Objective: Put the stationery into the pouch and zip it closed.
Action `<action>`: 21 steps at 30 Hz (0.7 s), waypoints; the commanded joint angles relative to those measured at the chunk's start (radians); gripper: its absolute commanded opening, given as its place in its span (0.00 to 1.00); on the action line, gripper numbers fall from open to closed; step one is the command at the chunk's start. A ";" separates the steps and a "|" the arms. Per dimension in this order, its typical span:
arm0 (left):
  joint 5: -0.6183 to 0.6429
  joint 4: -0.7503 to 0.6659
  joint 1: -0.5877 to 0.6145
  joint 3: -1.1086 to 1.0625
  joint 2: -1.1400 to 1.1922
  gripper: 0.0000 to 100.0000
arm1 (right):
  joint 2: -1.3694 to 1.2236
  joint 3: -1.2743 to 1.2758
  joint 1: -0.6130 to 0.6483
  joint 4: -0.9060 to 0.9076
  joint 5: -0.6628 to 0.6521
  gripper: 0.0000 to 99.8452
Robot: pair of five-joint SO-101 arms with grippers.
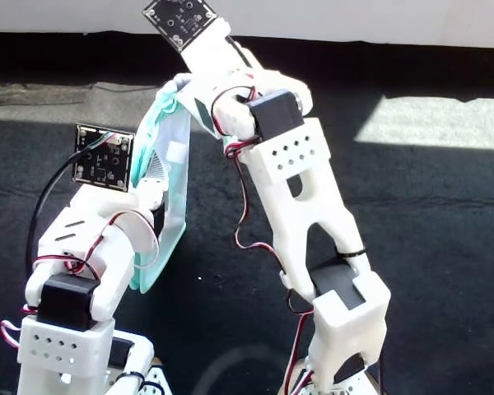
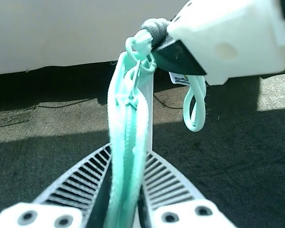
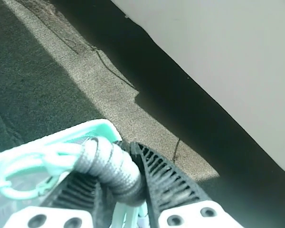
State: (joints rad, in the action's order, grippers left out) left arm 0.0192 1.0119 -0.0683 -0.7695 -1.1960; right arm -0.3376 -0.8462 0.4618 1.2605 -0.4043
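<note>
A mint-green translucent pouch point(image 1: 171, 177) hangs in the air between the two arms, its zipper edge point(image 2: 128, 137) standing upright. My left gripper point(image 2: 128, 153) is shut on the pouch's middle, with the zipper strip pinched between its ribbed fingers point(image 2: 166, 183). At the pouch's upper corner, the right gripper point(image 3: 111, 161) is shut on the grey cord pull point(image 3: 109, 166); the left wrist view also has that gripper point(image 2: 180, 45) above the slider point(image 2: 133, 90). A mint loop strap point(image 2: 194, 107) dangles from that corner. Below the slider the zipper looks closed.
The dark felt table top point(image 1: 428, 247) lies below, with a sunlit patch point(image 1: 436, 122) at the far right. A white wall point(image 1: 354, 16) runs along the back edge. Red and black cables point(image 1: 245, 206) trail down the right arm.
</note>
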 commanded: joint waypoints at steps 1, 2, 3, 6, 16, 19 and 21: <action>0.002 0.015 0.001 -0.007 -0.018 0.01 | -0.033 -0.035 -0.171 -0.073 0.003 0.01; 0.002 0.015 0.002 -0.007 -0.018 0.01 | -0.042 -0.035 -0.182 -0.082 0.003 0.01; 0.002 0.012 0.002 -0.007 -0.018 0.01 | -0.051 -0.035 -0.193 -0.091 0.003 0.01; 0.000 0.009 0.002 -0.005 -0.018 0.01 | -0.079 -0.035 -0.222 -0.117 0.003 0.01; -0.003 0.008 0.001 -0.004 -0.018 0.01 | -0.114 -0.041 -0.225 -0.101 0.009 0.01; -0.005 -0.008 0.002 0.016 -0.010 0.01 | -0.076 -0.096 -0.199 -0.005 0.009 0.01; -0.005 -0.049 0.002 0.022 -0.008 0.01 | -0.042 -0.137 -0.173 0.081 0.011 0.01</action>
State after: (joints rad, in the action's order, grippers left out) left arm 0.0207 1.0119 -0.0606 -0.7802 -1.2022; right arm -0.4710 -0.8984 0.2547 1.2497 -0.4012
